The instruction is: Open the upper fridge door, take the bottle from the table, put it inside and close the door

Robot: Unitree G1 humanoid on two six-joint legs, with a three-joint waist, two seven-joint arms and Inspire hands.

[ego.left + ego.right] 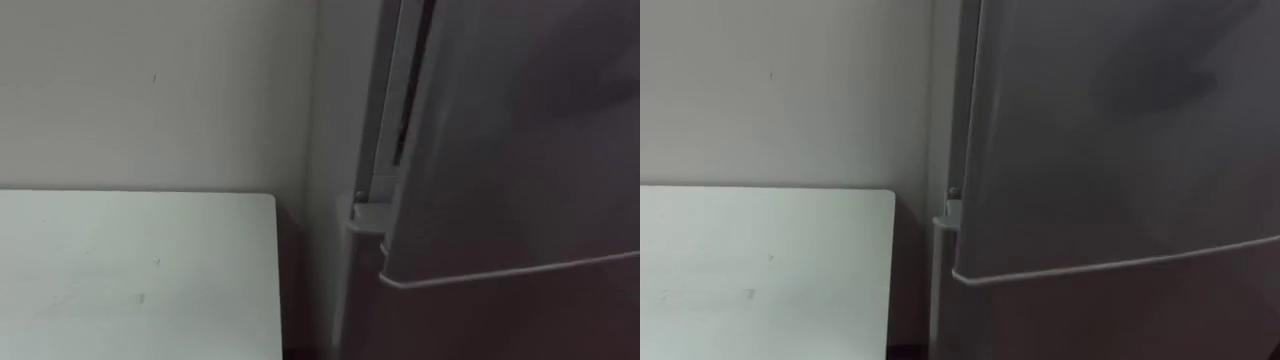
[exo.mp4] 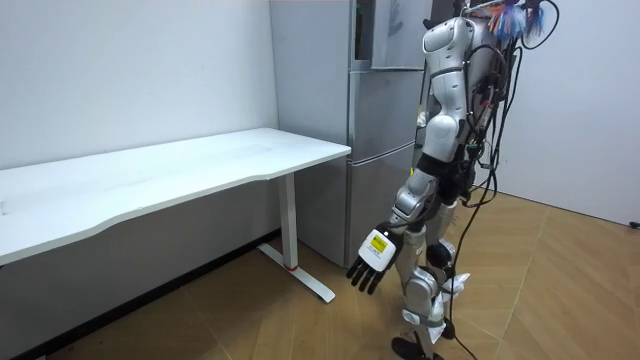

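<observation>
The left hand [image 2: 375,262] is being held low at the room view's lower centre, fingers loosely spread, seemingly empty. The upper fridge door [image 1: 520,140] is being seen slightly ajar at the frame's right. No bottle can be seen.

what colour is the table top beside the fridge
White: the flat rectangular table top beside the tall grey metal fridge, best in the room view.

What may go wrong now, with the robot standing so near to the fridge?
1. The upper fridge door looks only ajar and hangs close before the robot's head. If it swings wider, it might strike the robot.
2. The left hand hangs open, lower than the white table and near its end. Raising that arm might catch the table's corner.
</observation>
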